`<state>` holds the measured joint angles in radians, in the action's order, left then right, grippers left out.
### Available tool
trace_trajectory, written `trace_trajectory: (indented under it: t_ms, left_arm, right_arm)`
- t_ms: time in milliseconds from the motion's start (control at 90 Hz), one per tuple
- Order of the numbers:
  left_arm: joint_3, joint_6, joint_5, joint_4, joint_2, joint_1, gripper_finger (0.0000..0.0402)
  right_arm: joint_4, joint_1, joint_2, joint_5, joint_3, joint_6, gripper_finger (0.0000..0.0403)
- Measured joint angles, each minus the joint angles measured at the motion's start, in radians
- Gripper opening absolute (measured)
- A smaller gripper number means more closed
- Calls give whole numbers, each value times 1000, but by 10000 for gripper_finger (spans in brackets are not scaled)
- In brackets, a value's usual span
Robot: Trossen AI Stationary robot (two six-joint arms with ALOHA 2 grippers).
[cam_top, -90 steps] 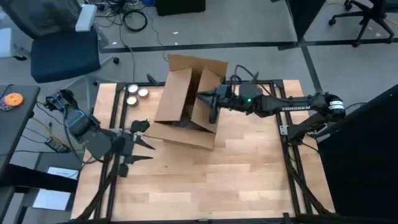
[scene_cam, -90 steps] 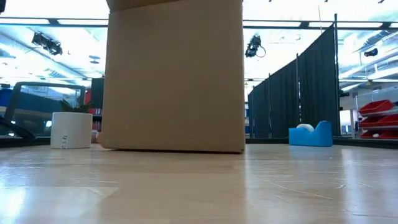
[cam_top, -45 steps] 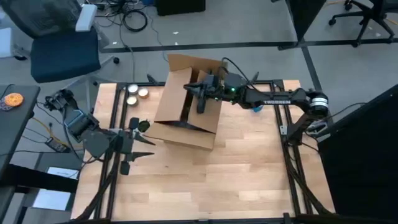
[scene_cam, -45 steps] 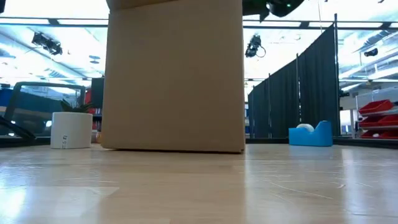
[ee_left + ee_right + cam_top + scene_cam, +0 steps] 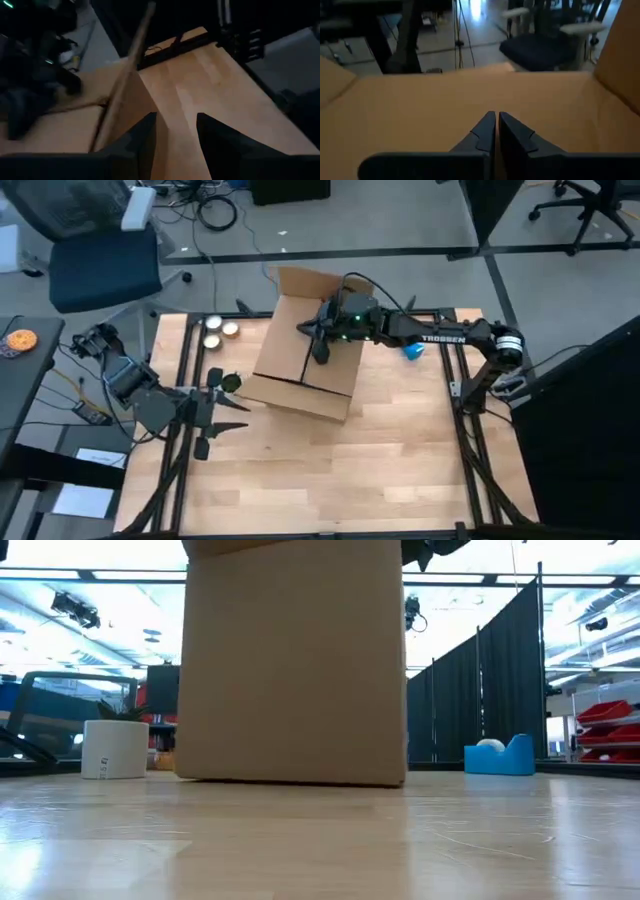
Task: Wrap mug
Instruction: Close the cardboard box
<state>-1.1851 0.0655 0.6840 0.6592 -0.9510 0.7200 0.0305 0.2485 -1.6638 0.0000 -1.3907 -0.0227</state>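
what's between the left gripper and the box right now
A small potted plant stands between the open left gripper and the cardboard box. The right gripper, shut, is over the box top flaps. No mug shows.

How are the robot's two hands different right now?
The right hand is over the top of the box, pressing on its flaps; the left hand hangs over the table beside the box, touching nothing. The right hand's fingers are shut together, while the left hand's fingers are spread open. Both are dark, have two fingers, and hold nothing.
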Motion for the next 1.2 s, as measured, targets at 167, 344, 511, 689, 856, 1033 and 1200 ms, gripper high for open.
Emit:
trace_trajectory:
  t_ms: [167, 344, 511, 689, 856, 1033, 1200]
  left_arm:
    - [0, 122, 147, -84, -18, -22, 126]
    - [0, 160, 215, -142, -37, -100, 126]
    - [0, 137, 239, -137, -71, -204, 126]
    - [0, 88, 242, -138, -130, -313, 126]
    - [-1, 81, 254, -134, -210, -420, 126]
    - [1, 84, 247, -120, -298, -483, 126]
    - [1, 85, 246, -105, -331, -485, 126]
  right_arm:
    - [-3, -10, 0, 0, 0, 0, 0]
    - [-23, -28, 0, 1, 0, -1, 0]
    - [-37, -47, 34, 7, 1, 16, 0]
    - [-52, -58, 132, 49, 1, 46, 0]
    - [-136, -58, 206, 57, 1, 24, 0]
    - [-205, -58, 233, 103, 1, 27, 0]
    - [-162, -51, 196, 239, 0, 76, 0]
